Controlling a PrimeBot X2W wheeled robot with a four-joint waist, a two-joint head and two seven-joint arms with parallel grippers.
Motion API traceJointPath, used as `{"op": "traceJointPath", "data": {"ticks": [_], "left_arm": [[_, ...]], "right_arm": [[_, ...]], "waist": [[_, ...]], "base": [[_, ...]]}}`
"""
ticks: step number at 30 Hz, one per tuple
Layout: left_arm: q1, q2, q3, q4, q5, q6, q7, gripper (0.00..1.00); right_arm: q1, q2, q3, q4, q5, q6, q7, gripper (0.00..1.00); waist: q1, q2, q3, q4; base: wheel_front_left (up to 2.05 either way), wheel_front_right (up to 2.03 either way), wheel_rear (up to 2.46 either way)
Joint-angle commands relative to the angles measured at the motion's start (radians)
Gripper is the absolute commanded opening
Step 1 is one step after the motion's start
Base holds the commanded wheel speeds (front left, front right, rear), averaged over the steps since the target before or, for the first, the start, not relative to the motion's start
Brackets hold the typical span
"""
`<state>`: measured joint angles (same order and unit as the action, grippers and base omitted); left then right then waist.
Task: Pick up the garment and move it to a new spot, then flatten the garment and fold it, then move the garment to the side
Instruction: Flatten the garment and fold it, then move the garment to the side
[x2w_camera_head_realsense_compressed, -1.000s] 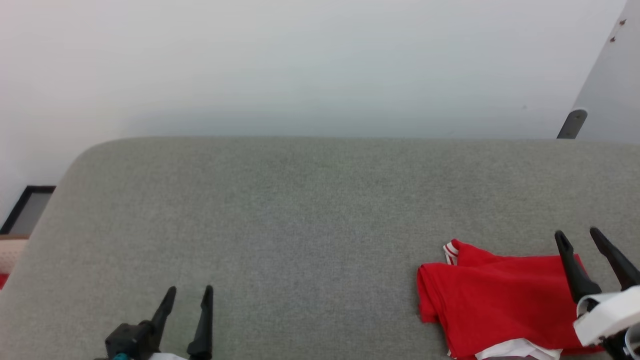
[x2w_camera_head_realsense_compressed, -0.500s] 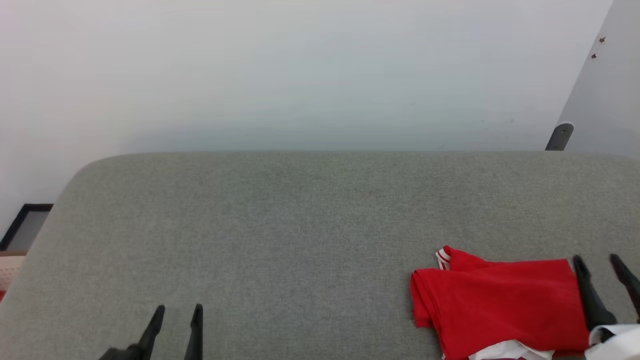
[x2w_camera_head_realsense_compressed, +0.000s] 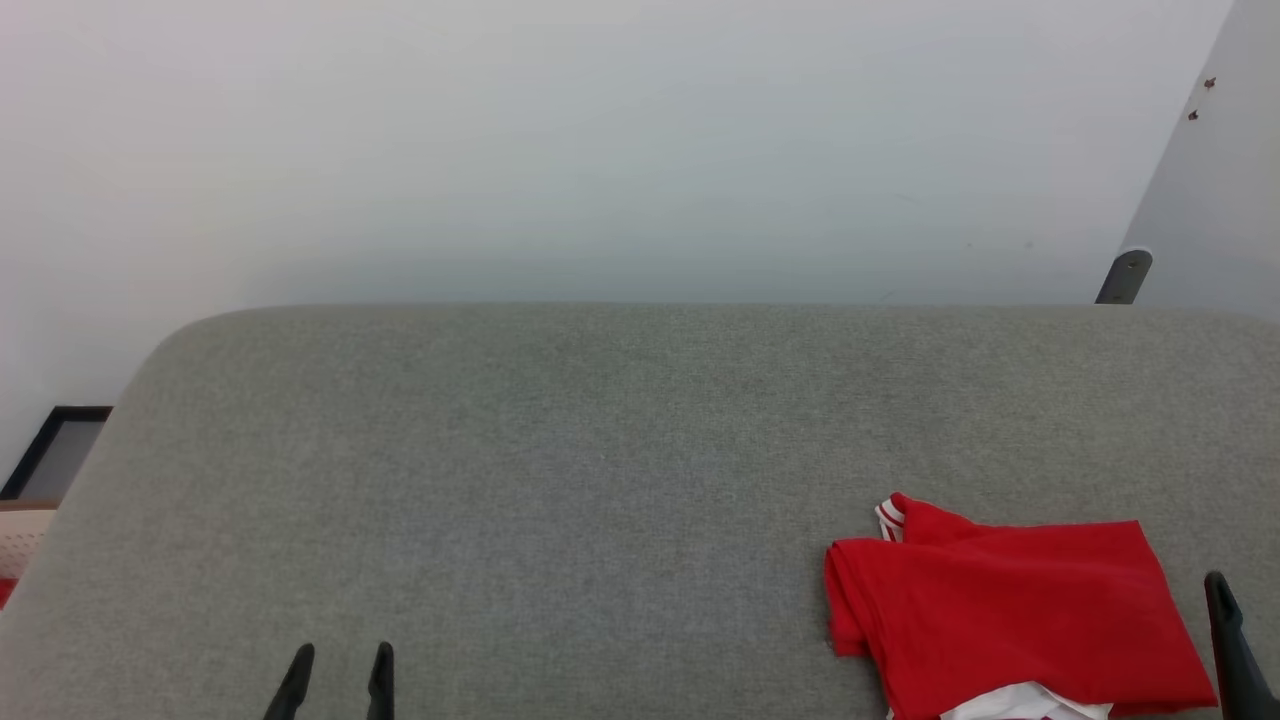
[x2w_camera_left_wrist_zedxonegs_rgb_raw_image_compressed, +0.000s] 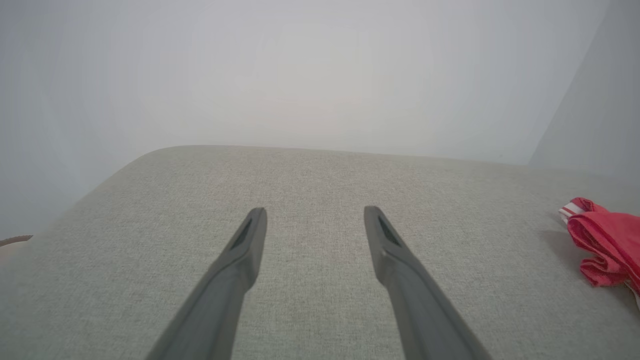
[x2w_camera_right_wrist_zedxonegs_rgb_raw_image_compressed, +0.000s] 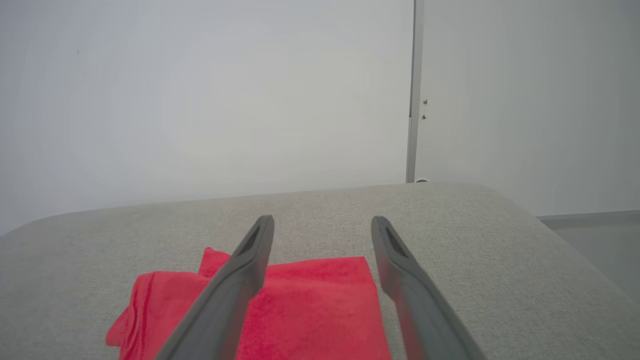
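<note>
while its fingers stand apart on nothing, the left end effector (x2w_camera_left_wrist_zedxonegs_rgb_raw_image_compressed: 315, 212) sits at the lower left of the head view; the right end effector (x2w_camera_right_wrist_zedxonegs_rgb_raw_image_compressed: 323, 222), equally spread and empty, sits just beside the garment (x2w_camera_head_realsense_compressed: 1010, 600). it lies folded, lower right on the grey cushioned surface (x2w_camera_head_realsense_compressed: 600, 450). folding and moving aside look done; little seems left.

Light bright, even, diffuse; no glare. The wall (x2w_camera_head_realsense_compressed: 600, 150) washes out almost white. Soft faint shadow on the grey cushion (x2w_camera_left_wrist_zedxonegs_rgb_raw_image_compressed: 320, 175) beside the garment (x2w_camera_left_wrist_zedxonegs_rgb_raw_image_compressed: 605, 240). Fingers of the left gripper (x2w_camera_left_wrist_zedxonegs_rgb_raw_image_compressed: 315, 210) blur toward the frame bottom. Head view slightly soft.
</note>
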<state>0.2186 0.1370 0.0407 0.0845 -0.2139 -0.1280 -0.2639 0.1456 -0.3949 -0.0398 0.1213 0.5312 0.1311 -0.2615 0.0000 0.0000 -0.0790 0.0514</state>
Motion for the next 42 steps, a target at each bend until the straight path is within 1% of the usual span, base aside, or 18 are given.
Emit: {"op": "traceJointPath", "data": {"ticks": [1, 6, 14, 21, 25, 29, 32, 35, 38, 40, 42], "left_arm": [[0.012, -0.002, 0.002, -0.008, 0.010, -0.003, 0.000, 1.00], [0.003, -0.005, -0.008, -0.012, 0.007, -0.003, 0.000, 1.00], [-0.003, -0.004, -0.009, -0.009, 0.002, -0.003, 0.000, 1.00], [-0.004, -0.007, -0.011, -0.011, 0.005, -0.003, 0.000, 1.00], [-0.009, -0.011, -0.010, -0.012, 0.005, -0.003, 0.000, 1.00], [-0.010, -0.024, -0.007, -0.013, -0.003, -0.003, 0.000, 1.00], [-0.016, -0.029, -0.011, -0.007, -0.005, -0.003, 0.000, 1.00], [-0.032, -0.035, -0.019, -0.002, -0.006, -0.003, 0.000, 1.00], [-0.058, -0.037, -0.033, 0.004, -0.006, -0.003, 0.000, 1.00], [-0.086, -0.037, -0.043, 0.006, -0.007, -0.003, 0.000, 1.00], [-0.117, -0.035, -0.059, 0.010, -0.009, -0.003, 0.000, 1.00]], "right_arm": [[0.019, 0.011, -0.012, -0.012, -0.012, -0.001, -0.004, 1.00], [0.037, 0.030, -0.029, -0.032, -0.025, -0.001, -0.001, 1.00], [0.041, 0.045, -0.026, -0.043, -0.026, -0.001, 0.001, 1.00], [0.032, 0.050, -0.019, -0.040, -0.016, -0.001, 0.002, 1.00], [0.020, 0.049, -0.004, -0.038, -0.001, -0.001, 0.026, 1.00], [-0.039, -0.013, 0.066, -0.045, 0.012, -0.001, 0.140, 1.00], [-0.111, -0.083, 0.145, -0.052, 0.030, -0.001, 0.289, 1.00], [-0.186, -0.173, 0.232, -0.043, 0.072, -0.001, 0.498, 1.00], [-0.250, -0.239, 0.271, -0.024, 0.156, -0.001, 0.711, 1.00], [-0.287, -0.273, 0.259, 0.000, 0.209, -0.001, 0.839, 1.00], [-0.318, -0.302, 0.247, 0.020, 0.240, -0.001, 0.941, 1.00]], "waist": [[0.0000, 0.0000, 0.001, 0.001], [0.0000, 0.0000, 0.000, 0.002], [0.0000, 0.0000, -0.004, -0.001], [0.0000, 0.0000, 0.000, 0.002], [0.0000, 0.0000, 0.004, 0.004], [0.0000, 0.0000, 0.020, -0.010], [0.0000, 0.0000, 0.041, -0.028], [0.0000, 0.0000, 0.067, -0.039], [0.0000, 0.0000, 0.099, -0.042], [0.0000, 0.0000, 0.130, -0.041], [0.0000, 0.0000, 0.161, -0.035]], "base": [[0.00, 0.00, 0.00], [0.00, 0.00, 0.00], [0.00, 0.00, 0.00], [0.00, 0.00, 0.00], [0.00, 0.00, 0.00], [0.00, 0.00, 0.00], [0.00, 0.00, 0.00], [0.00, 0.00, 0.00], [0.00, 0.00, 0.00], [0.00, 0.00, 0.00], [0.00, 0.00, 0.00]]}}
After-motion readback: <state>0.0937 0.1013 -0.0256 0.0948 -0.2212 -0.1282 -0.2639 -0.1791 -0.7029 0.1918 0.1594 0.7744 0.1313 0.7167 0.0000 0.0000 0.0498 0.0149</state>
